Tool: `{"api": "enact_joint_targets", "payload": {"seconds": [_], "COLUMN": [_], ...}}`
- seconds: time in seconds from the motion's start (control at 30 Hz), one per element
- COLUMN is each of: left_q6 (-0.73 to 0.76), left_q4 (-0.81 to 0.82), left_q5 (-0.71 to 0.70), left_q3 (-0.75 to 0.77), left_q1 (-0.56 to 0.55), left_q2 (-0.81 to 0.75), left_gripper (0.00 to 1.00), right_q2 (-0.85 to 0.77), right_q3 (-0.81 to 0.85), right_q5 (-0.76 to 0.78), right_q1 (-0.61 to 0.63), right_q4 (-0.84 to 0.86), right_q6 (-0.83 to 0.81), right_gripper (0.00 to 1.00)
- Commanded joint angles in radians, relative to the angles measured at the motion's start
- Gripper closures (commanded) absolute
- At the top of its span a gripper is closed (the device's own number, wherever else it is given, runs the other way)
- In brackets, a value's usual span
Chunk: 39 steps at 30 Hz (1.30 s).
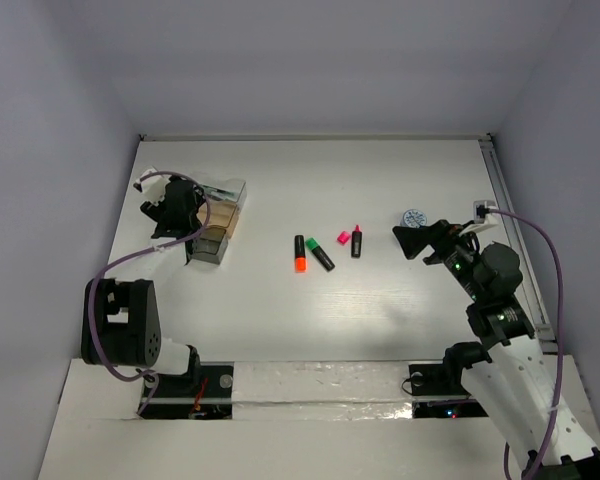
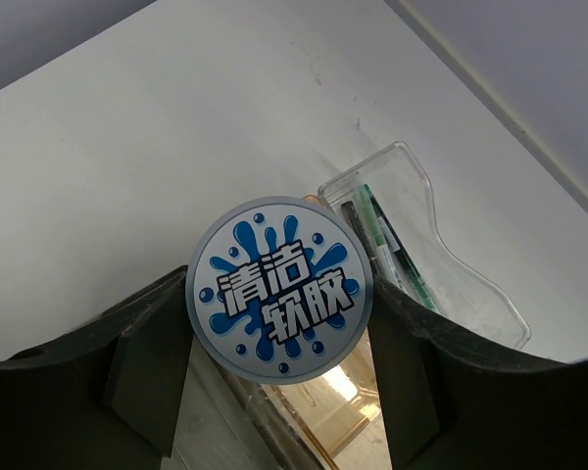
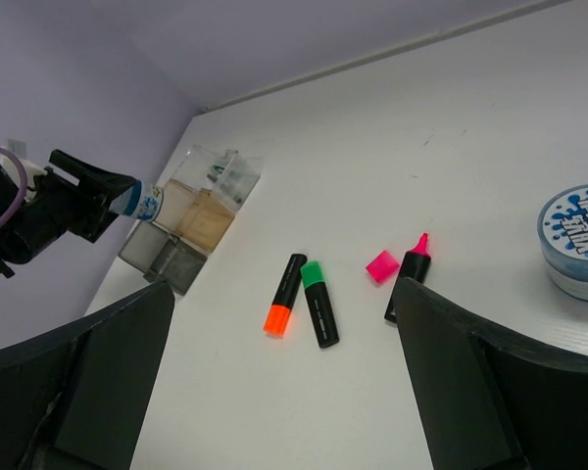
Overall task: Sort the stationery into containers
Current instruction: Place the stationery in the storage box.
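My left gripper (image 2: 277,328) is shut on a round blue-white disc (image 2: 279,286) and holds it above the cluster of clear containers (image 1: 220,222). One clear box (image 2: 441,264) holds two thin pens (image 2: 380,235). My right gripper (image 1: 408,242) is open and empty, above the table. Below it lie an orange-ended marker (image 3: 285,294), a green-ended marker (image 3: 318,304), a pink-ended marker (image 3: 409,279) and a tiny pink piece (image 3: 382,266). The second disc (image 3: 575,240) rests on the table to its right. The left gripper (image 1: 178,210) sits at the far left.
The white table ends at grey walls on the left, back and right. A raised rail (image 1: 510,215) runs along the right edge. A cable (image 1: 540,250) loops from the right arm near that rail.
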Motion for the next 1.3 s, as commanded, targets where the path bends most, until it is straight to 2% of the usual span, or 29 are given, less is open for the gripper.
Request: {"api": "enact_joint_targets", "payload": {"seconds": [0.0, 0.17, 0.3, 0.7, 0.77, 0.8, 0.9, 0.93, 1.0, 1.27], "left_q6": [0.001, 0.012, 0.007, 0.006, 0.007, 0.007, 0.010, 0.007, 0.003, -0.011], "left_q4": [0.097, 0.140, 0.129, 0.100, 0.093, 0.090, 0.088, 0.088, 0.086, 0.076], "left_q5": [0.028, 0.066, 0.091, 0.040, 0.039, 0.037, 0.034, 0.034, 0.037, 0.039], "left_q3": [0.018, 0.007, 0.048, 0.091, 0.102, 0.107, 0.105, 0.102, 0.102, 0.107], "left_q1": [0.000, 0.000, 0.000, 0.000, 0.000, 0.000, 0.000, 0.000, 0.000, 0.000], "left_q2": [-0.054, -0.071, 0.002, 0.085, 0.095, 0.101, 0.105, 0.105, 0.105, 0.093], "left_gripper": [0.75, 0.75, 0.75, 0.77, 0.72, 0.62, 0.48, 0.40, 0.35, 0.25], "right_q2": [0.003, 0.015, 0.020, 0.035, 0.037, 0.037, 0.040, 0.041, 0.054, 0.067], "right_q3": [0.009, 0.009, 0.015, 0.022, 0.024, 0.026, 0.029, 0.030, 0.033, 0.050], "right_q5": [-0.015, -0.024, -0.034, -0.047, -0.046, -0.043, -0.027, -0.027, -0.024, 0.008], "right_q1": [0.006, 0.006, 0.006, 0.006, 0.006, 0.006, 0.006, 0.006, 0.006, 0.006], "right_q4": [0.053, 0.055, 0.050, 0.044, 0.042, 0.039, 0.030, 0.029, 0.024, -0.005], "right_q6": [-0.014, -0.012, -0.015, -0.021, -0.024, -0.027, -0.035, -0.037, -0.040, -0.060], "right_gripper": [0.00, 0.00, 0.00, 0.00, 0.00, 0.00, 0.00, 0.00, 0.00, 0.00]}}
